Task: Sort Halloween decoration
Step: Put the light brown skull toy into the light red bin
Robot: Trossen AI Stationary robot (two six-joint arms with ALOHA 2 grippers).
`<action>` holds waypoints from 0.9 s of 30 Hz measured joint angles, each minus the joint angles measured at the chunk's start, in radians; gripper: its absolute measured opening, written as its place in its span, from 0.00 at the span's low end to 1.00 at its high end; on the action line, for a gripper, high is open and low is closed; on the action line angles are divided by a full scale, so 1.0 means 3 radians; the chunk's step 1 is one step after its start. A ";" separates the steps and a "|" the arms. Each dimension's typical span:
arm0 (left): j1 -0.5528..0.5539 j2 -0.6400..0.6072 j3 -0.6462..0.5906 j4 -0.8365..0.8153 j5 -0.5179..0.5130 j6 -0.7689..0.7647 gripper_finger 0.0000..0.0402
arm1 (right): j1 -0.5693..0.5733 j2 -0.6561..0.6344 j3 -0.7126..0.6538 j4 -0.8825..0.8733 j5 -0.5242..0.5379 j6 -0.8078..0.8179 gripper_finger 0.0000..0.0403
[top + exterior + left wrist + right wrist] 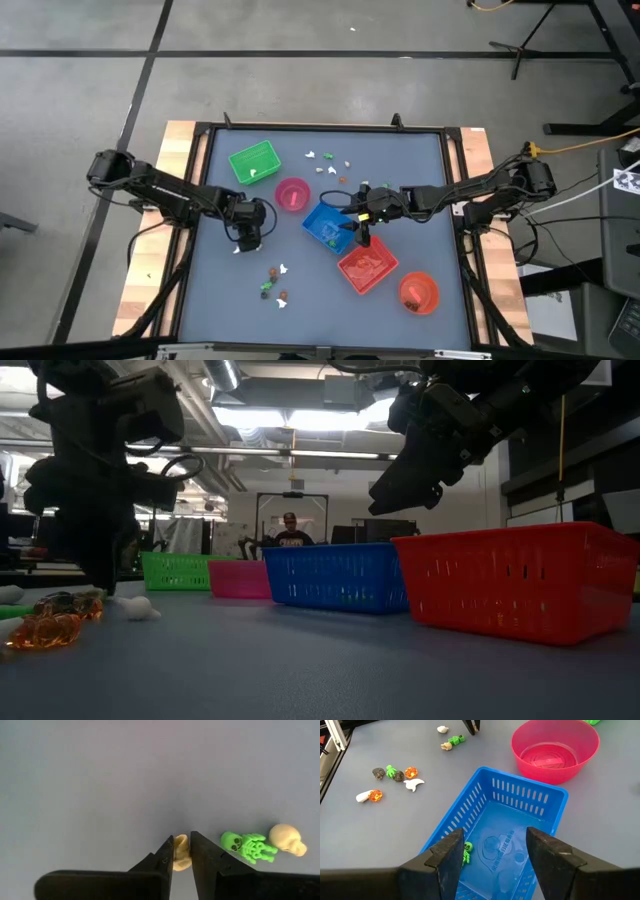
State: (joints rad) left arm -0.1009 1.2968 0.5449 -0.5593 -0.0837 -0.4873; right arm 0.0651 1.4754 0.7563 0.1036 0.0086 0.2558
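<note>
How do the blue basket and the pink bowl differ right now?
The blue basket is square with slotted walls; the pink bowl is round with smooth solid walls. The basket holds a small green skeleton; the bowl looks empty. The right gripper hangs over the basket, not the bowl. Both stand upright on the table.

dark jointed arms (black cables)
</note>
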 joint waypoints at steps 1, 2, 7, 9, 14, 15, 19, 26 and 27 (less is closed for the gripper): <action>0.0000 0.0000 0.0029 0.0000 0.0000 0.0000 0.09 | 0.0000 0.0000 0.0000 0.0001 0.0000 0.0000 0.53; 0.0000 0.0000 0.0053 0.0002 0.0000 0.0000 0.09 | 0.0000 0.0000 0.0000 0.0000 0.0000 0.0000 0.53; 0.0000 -0.0001 0.0126 -0.0003 0.0000 0.0000 0.09 | 0.0000 0.0000 0.0000 0.0000 0.0000 0.0000 0.53; 0.0000 -0.0001 0.0139 0.0002 0.0000 0.0000 0.09 | 0.0000 0.0000 0.0000 0.0000 0.0000 0.0000 0.53; 0.0003 -0.0004 0.0145 0.0012 -0.0001 -0.0002 0.09 | 0.0000 0.0000 0.0000 0.0000 0.0000 0.0000 0.53; 0.0002 -0.0004 0.0145 0.0019 -0.0002 -0.0003 0.09 | 0.0000 0.0000 0.0000 0.0001 0.0000 0.0000 0.53; 0.0024 -0.0005 0.0145 0.0135 -0.0009 -0.0003 0.09 | 0.0000 0.0000 0.0000 0.0000 0.0000 0.0000 0.53; 0.0182 -0.0006 0.0150 0.0555 -0.0011 -0.0004 0.09 | 0.0000 0.0000 0.0000 0.0000 0.0000 0.0000 0.53; 0.0206 -0.0006 0.0150 0.0629 -0.0011 -0.0003 0.09 | 0.0000 0.0000 0.0000 0.0000 0.0000 0.0000 0.53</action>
State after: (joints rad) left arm -0.0390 1.2949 0.5900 -0.3707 -0.0872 -0.4881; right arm 0.0652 1.4754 0.7563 0.1036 0.0086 0.2558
